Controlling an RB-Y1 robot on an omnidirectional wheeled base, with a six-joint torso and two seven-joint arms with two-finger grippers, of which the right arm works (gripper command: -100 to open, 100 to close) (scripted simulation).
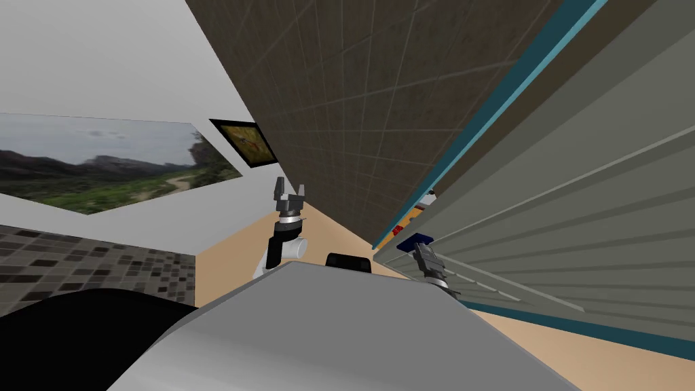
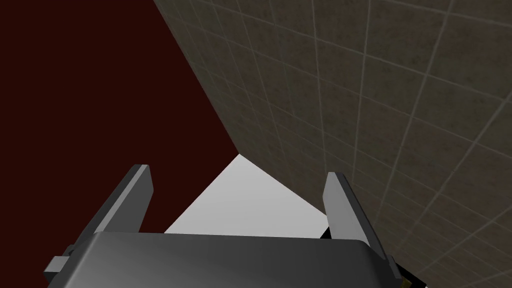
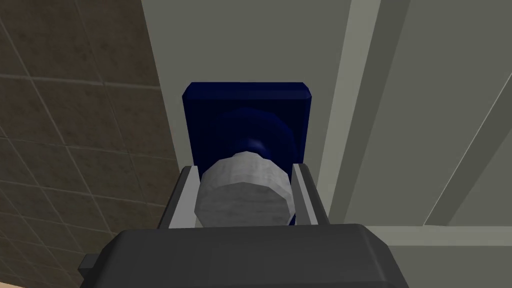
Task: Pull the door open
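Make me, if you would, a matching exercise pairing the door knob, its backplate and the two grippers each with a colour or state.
Things: 1 door knob; 2 backplate; 3 left gripper; 4 right gripper.
Colours or states: A open, holding nothing; B dark blue; C shut on the door knob; D light grey.
Pairs: 1-D; 2-B; 3-A; 4-C.

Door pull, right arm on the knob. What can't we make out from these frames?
1. Right wrist view: the part of the knob nearest the hand, hidden by the dark body of the right gripper.
2. Head view: the knob itself, hidden behind the right gripper at the blue plate.
3. Head view: the far edge and hinges of the door, cut off by the picture's edge.
4. Head view: coloured bits in the gap beside the door, too small to name.
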